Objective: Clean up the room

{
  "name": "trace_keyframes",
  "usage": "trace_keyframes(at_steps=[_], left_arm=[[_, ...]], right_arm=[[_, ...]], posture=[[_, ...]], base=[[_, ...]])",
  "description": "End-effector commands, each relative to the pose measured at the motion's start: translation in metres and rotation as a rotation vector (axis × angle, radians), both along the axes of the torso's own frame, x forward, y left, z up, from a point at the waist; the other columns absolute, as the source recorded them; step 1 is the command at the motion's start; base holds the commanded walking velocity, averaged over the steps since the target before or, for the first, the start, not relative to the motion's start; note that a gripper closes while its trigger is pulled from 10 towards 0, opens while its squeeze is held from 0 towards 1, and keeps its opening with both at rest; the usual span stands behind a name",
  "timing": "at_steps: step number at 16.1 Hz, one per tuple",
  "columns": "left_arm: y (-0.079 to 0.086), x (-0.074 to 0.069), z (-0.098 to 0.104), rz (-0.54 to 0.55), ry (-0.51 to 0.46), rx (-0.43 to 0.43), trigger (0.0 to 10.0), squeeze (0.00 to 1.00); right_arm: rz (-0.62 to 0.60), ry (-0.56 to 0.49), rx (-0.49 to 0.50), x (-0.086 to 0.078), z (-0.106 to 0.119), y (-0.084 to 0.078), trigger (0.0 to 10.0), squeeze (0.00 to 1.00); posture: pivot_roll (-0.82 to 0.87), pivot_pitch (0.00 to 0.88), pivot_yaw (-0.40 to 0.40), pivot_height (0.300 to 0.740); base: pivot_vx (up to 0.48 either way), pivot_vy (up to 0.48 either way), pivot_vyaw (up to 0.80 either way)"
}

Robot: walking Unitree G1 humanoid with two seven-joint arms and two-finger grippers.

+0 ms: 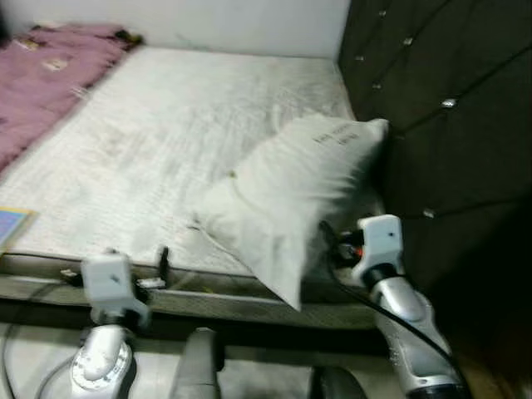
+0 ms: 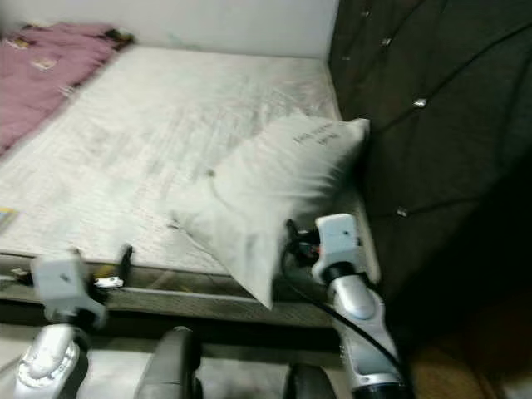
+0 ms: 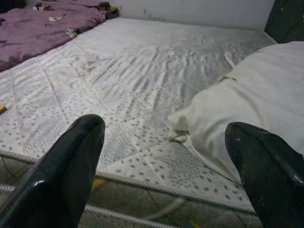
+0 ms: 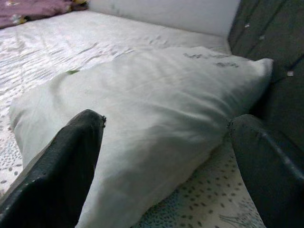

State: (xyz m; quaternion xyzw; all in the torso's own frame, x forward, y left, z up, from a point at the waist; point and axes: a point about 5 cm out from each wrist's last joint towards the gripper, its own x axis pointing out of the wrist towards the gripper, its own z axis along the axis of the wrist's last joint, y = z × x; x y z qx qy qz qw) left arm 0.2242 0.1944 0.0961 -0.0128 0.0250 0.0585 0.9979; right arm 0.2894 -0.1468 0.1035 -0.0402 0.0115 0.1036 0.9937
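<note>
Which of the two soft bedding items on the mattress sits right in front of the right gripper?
The white pillow, leaning by the dark headboard; the open right gripper faces it. The purple blanket lies at the far left corner.

A white pillow (image 1: 295, 195) is seen lying tilted on the bare mattress (image 1: 166, 141) — plump, slightly creased, with dark lettering near its far corner. It is set diagonally, its far corner against the dark tufted headboard (image 1: 449, 125), its near corner overhanging the mattress edge. A purple blanket (image 1: 41, 79) is bunched up at the mattress's far left.
</note>
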Motion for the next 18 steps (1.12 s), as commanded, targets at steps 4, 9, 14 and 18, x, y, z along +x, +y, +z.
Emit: trace_keyframes(at_steps=[4, 9, 14, 18], left_arm=[[-0.003, 0.003, 0.004, -0.005, -0.021, 0.003, 10.0, 0.00], [-0.006, 0.009, 0.007, -0.017, -0.031, -0.003, 10.0, 0.00], [-0.007, 0.009, 0.007, -0.021, -0.035, -0.009, 10.0, 0.00], [-0.011, 0.013, 0.010, -0.050, -0.054, -0.022, 10.0, 0.00]], right_arm=[[0.016, -0.017, 0.002, 0.002, 0.002, 0.000, 10.0, 0.00], [0.030, -0.021, 0.006, 0.002, 0.003, 0.002, 10.0, 0.00], [0.055, -0.036, -0.047, 0.002, 0.002, 0.004, 10.0, 0.00], [0.052, -0.037, -0.024, 0.002, 0.003, 0.004, 10.0, 0.00]], posture=[[0.04, 0.091, -0.021, 0.636], [0.04, 0.098, -0.024, 0.601], [0.04, 0.098, -0.024, 0.601], [0.04, 0.103, -0.023, 0.601]], base=[[0.000, 0.000, 0.00], [0.000, 0.000, 0.00], [0.000, 0.000, 0.48], [0.000, 0.000, 0.20]])
